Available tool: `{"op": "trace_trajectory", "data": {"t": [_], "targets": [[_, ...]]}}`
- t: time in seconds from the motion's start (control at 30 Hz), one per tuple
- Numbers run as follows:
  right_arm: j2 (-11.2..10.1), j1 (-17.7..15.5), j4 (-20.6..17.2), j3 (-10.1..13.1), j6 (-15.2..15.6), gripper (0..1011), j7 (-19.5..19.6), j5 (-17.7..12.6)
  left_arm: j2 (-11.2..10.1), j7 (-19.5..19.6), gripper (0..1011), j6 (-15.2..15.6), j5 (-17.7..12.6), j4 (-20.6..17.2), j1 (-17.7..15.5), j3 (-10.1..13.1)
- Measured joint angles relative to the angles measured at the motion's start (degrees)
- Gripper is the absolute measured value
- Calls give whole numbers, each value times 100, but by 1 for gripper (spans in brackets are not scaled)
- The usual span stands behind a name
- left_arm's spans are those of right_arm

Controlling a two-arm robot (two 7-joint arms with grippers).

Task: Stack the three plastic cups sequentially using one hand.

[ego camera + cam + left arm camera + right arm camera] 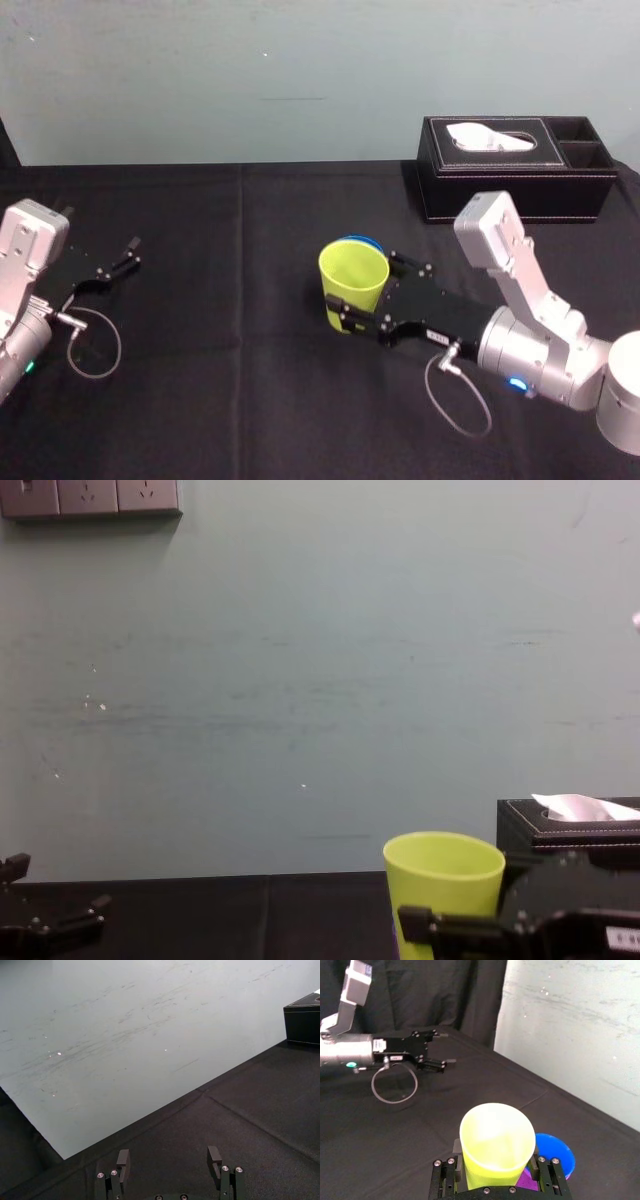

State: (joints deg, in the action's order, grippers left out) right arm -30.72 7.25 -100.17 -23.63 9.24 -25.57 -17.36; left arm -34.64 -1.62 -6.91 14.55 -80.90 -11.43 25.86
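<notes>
My right gripper [362, 298] is shut on the yellow-green cup [352, 283], which stands upright with one finger on each side. In the right wrist view the yellow-green cup [494, 1141] sits between the fingers [457, 1152]. Just behind it is the blue cup [556, 1154], with a bit of the purple cup [530, 1180] showing under its rim. The blue cup's rim [360, 242] peeks out behind the yellow-green one. The chest view shows the yellow-green cup [443, 878] in the right gripper [455, 925]. My left gripper [122, 258] rests open at the far left, holding nothing.
A black tissue box [515, 165] stands at the back right on the black tablecloth [240, 340]. It also shows as the tissue box [304, 1022] and as the tissue box [570, 830]. A wall runs along the table's far edge.
</notes>
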Motion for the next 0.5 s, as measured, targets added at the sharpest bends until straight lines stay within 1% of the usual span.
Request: {"op": "trace_trajectory", "data": {"t": [0.13,0.27,0.5], "targets": [[28,142,-29,37,145,738,46,2,0,0,1010,0,0,0,0,0],[62,230,-28,49,218,738,82,7,0,0,1010,0,0,0,0,0],[169,449,109,32,341,738,124,26,0,0,1010,0,0,0,0,0]]}}
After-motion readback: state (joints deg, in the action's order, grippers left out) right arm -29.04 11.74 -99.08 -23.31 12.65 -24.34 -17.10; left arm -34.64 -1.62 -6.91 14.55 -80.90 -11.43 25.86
